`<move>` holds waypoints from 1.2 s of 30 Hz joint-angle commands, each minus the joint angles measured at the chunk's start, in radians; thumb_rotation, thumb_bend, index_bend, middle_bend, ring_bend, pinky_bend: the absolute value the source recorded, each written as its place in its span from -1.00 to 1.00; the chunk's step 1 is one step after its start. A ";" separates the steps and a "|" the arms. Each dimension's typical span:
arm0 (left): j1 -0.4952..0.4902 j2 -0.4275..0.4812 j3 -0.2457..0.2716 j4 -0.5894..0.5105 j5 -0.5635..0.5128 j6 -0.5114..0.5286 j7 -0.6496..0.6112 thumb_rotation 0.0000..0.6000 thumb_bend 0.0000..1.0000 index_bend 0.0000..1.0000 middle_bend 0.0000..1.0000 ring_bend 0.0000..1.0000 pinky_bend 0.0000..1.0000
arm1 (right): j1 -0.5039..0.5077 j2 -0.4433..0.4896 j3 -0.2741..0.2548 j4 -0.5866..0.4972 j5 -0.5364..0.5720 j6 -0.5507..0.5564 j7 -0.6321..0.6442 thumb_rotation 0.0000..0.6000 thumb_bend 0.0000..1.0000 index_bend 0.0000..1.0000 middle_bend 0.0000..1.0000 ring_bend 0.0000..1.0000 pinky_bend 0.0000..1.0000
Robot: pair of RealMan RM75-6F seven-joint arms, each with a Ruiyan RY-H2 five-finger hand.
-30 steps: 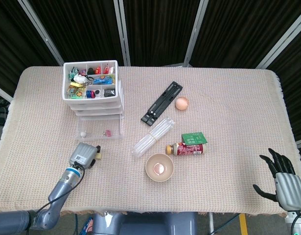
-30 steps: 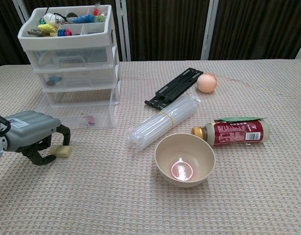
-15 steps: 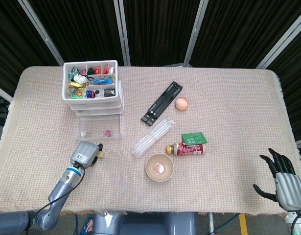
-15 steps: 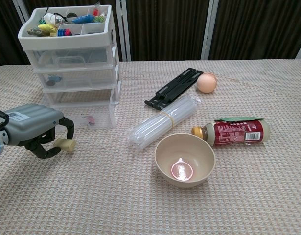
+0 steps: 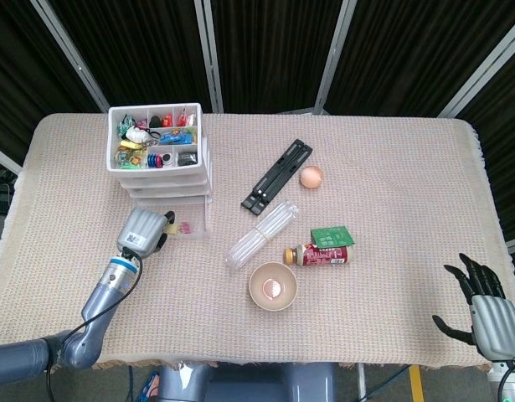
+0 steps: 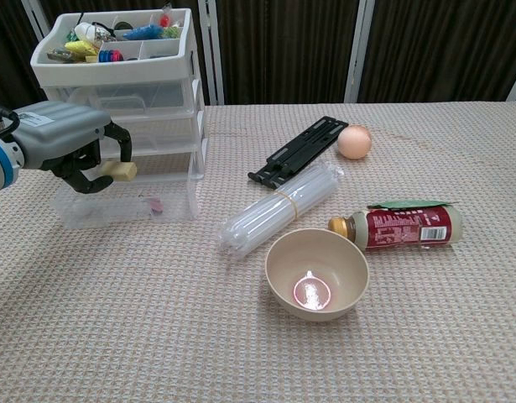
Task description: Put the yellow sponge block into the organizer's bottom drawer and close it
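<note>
Above the drawer: the sponge (image 6: 121, 170) is pinched in the fingers (image 6: 96, 168) of the left hand (image 5: 142, 229), held off the table just over the open bottom drawer (image 6: 123, 201) of the organizer (image 5: 161, 159).
Drawer: pulled out toward the robot from the organizer's base; small items are seen lying on its clear floor.
Right hand (image 5: 489, 314): kept well away from the organizer at the table's (image 5: 391, 184) near right corner, fingers spread, nothing held.
Risk, release point: the sponge is judged to sit near the drawer's front left part; if let go too near the front wall, it could catch the rim and fall to the table.
Risk, bounce: a light sponge released from height could bounce off the floor of the drawer.
Risk, closing: the organizer looks light; a push on the drawer front could slide the whole stack back rather than shut it.
Risk, fingers: curled fingers lowered too far could snag the drawer wall.
</note>
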 commanded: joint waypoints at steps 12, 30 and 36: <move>-0.006 -0.035 0.021 0.115 0.021 0.005 -0.022 1.00 -0.33 -0.49 0.86 0.65 0.40 | -0.001 0.004 0.000 0.001 0.002 0.000 0.005 1.00 -0.80 -0.67 -1.00 -1.00 -1.00; 0.030 0.194 0.359 0.144 0.625 0.092 -0.081 1.00 0.76 -0.45 -0.63 -0.93 -0.79 | 0.000 0.002 0.000 -0.009 0.011 -0.007 -0.001 1.00 -0.79 -0.67 -1.00 -1.00 -1.00; -0.016 0.226 0.399 0.176 0.744 0.043 -0.058 1.00 0.82 -0.43 -0.69 -0.98 -0.79 | -0.001 0.002 0.001 -0.010 0.012 -0.006 -0.003 1.00 -0.80 -0.67 -1.00 -1.00 -1.00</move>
